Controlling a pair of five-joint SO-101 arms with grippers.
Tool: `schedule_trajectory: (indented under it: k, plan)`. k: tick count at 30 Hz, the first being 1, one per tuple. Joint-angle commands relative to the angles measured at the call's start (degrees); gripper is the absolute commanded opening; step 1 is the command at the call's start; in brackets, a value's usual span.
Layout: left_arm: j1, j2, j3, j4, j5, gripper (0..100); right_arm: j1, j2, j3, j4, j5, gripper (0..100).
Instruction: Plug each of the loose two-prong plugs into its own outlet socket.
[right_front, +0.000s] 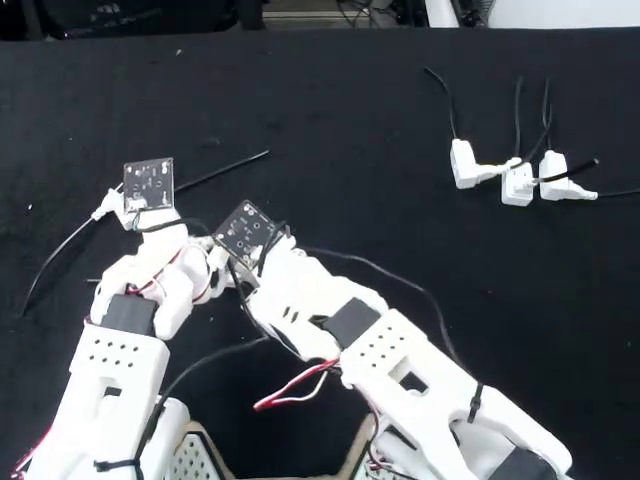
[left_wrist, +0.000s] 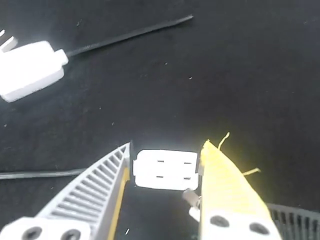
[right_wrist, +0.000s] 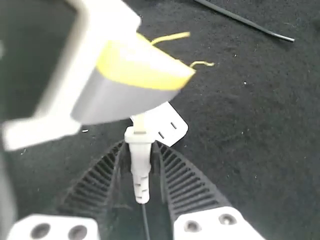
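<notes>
On the black surface (right_front: 330, 110) the two arms meet. The left gripper (left_wrist: 167, 152) has its jaws clenched on a white outlet socket (left_wrist: 165, 170), bracing it, I judge, against the coming push. The right gripper (right_wrist: 139, 147) grasps a two-prong plug (right_wrist: 140, 167), its prongs aimed at the socket's slots. Both pairs look vacant.

From the high view, the wrist camera boards (right_front: 245, 230) are hiding the spot where both arms are meeting. In the left wrist view, the loose plug (left_wrist: 30, 67) is running off the edge, and the socket (left_wrist: 165, 169) is dipping behind the left fingers (left_wrist: 95, 190). In the right wrist view, one of those fingers is looming blurred, covering the held plug (right_wrist: 138, 155) at its prongs. The white pieces (right_front: 515, 178) far across the desk (right_front: 350, 120) are showing too small to tell apart.
</notes>
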Motion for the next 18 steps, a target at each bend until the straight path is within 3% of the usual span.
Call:
schedule_trajectory:
  k: [1, 18]
  plan:
    - [2.1, -0.7, -4.4, -1.1, 0.0, 22, -1.1, -2.4, -0.7, 0.3, -0.1, 1.0]
    - [1.6, -0.7, 2.4, -1.1, -0.1, 22, -0.6, -13.7, -0.2, 3.2, -0.1, 1.0]
